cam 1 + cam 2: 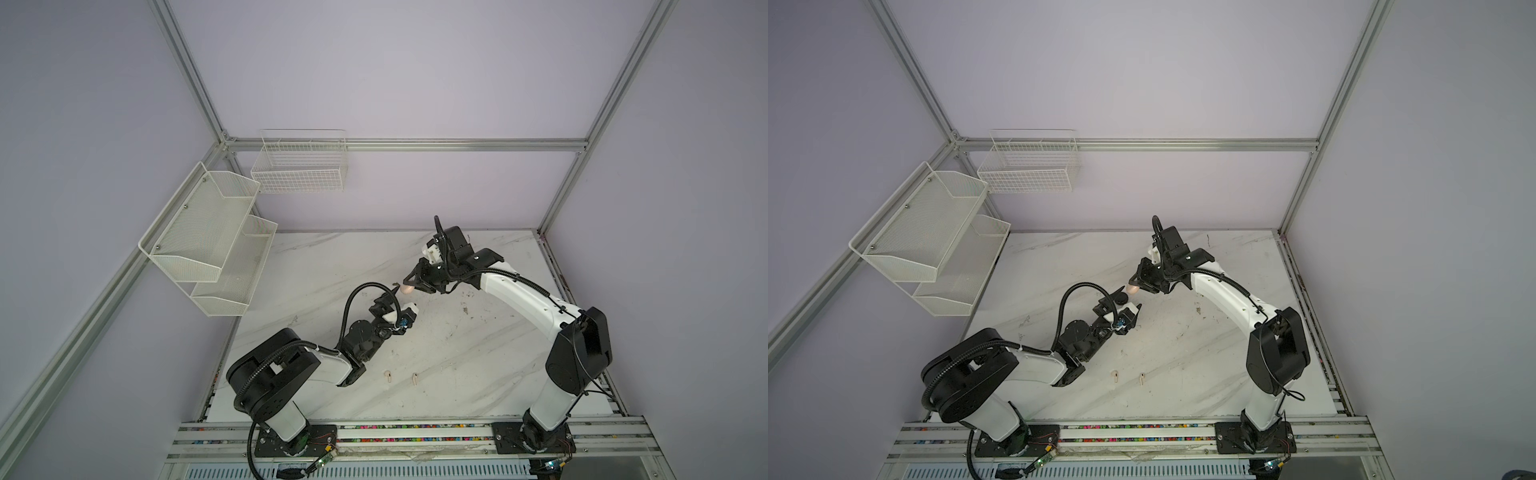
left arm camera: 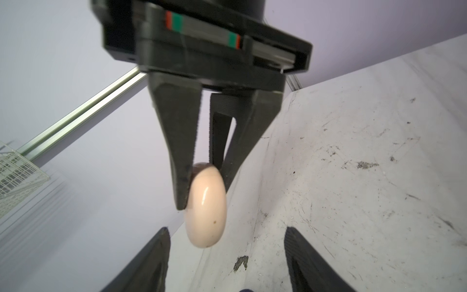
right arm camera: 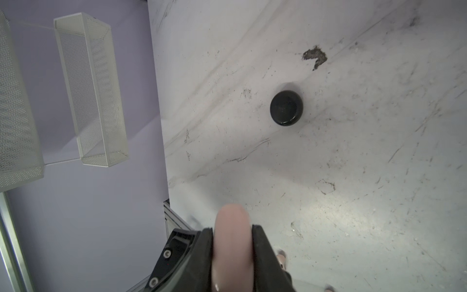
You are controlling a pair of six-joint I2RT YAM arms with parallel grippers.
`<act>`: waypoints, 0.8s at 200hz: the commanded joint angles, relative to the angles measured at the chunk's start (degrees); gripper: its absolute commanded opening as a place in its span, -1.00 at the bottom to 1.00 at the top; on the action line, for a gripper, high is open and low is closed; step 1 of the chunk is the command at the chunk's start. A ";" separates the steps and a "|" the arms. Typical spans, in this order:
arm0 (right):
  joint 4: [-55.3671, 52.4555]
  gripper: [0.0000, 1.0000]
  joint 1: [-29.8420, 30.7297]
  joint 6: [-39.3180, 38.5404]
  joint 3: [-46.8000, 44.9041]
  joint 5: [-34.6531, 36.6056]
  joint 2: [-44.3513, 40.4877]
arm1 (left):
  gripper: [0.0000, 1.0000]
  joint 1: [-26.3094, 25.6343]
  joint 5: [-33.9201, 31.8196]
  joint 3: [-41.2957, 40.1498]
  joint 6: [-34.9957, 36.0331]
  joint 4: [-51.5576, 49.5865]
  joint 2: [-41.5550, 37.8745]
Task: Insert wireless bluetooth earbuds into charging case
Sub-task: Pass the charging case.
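Mostly scuffed marble tabletop (image 1: 457, 374), lilac walls (image 1: 415, 75)

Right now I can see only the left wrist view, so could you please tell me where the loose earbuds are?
Observer: One pale earbud lies on the table, toward the robot's side. A second earbud lies beside it, not touching.
Operator: Thank you. Is there another case?
Observer: Yes, a black case lies on the table, apart from the cream case in the right gripper.
Operator: And are there any black earbuds?
Observer: I can find none in any view.
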 commanded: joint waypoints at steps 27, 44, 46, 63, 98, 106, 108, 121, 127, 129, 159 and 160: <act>24.18 -0.81 -1.13 -23.96 -13.62 0.47 -10.52 | 0.24 1.00 9.90 -3.93 -31.23 -24.66 -27.53; 31.37 -0.96 -1.73 -35.56 -20.34 -6.95 -14.25 | 0.21 3.76 20.53 -4.05 -36.56 -31.02 -33.66; 31.52 -0.97 -1.85 -35.97 -20.57 -7.40 -14.32 | 0.21 4.21 21.92 -4.27 -37.12 -31.03 -34.08; 31.63 -1.00 -3.12 -41.31 -21.70 -14.30 -15.34 | 0.20 10.10 32.71 -4.82 -43.47 -31.31 -36.15; 29.99 -1.00 -5.34 -44.59 -23.06 -21.76 -21.50 | 0.13 14.97 55.34 0.82 -51.06 -33.43 -30.36; 29.67 -1.00 -5.43 -45.78 -23.23 -23.06 -22.89 | 0.12 16.89 59.87 2.26 -53.03 -34.42 -29.15; 29.62 -1.00 -5.51 -46.35 -23.41 -23.46 -23.39 | 0.11 17.58 61.05 2.45 -53.28 -34.34 -28.85; 29.30 -1.00 -5.74 -49.05 -24.26 -26.05 -25.29 | 0.03 21.50 67.16 4.18 -53.99 -33.67 -27.50; 29.29 -1.00 -5.74 -50.43 -24.65 -28.01 -25.83 | 0.03 23.03 69.52 5.45 -53.86 -34.89 -27.19; 29.23 -1.00 -5.74 -50.92 -24.84 -28.53 -26.02 | 0.03 23.62 70.12 5.95 -53.44 -35.53 -27.02; 23.10 -1.00 -5.74 -58.68 -23.22 -35.60 -23.90 | -0.06 25.71 74.43 14.06 -45.53 -42.74 -22.90; 22.64 -1.00 -5.74 -59.00 -23.02 -35.61 -23.67 | -0.06 25.67 74.52 14.27 -45.51 -42.64 -22.68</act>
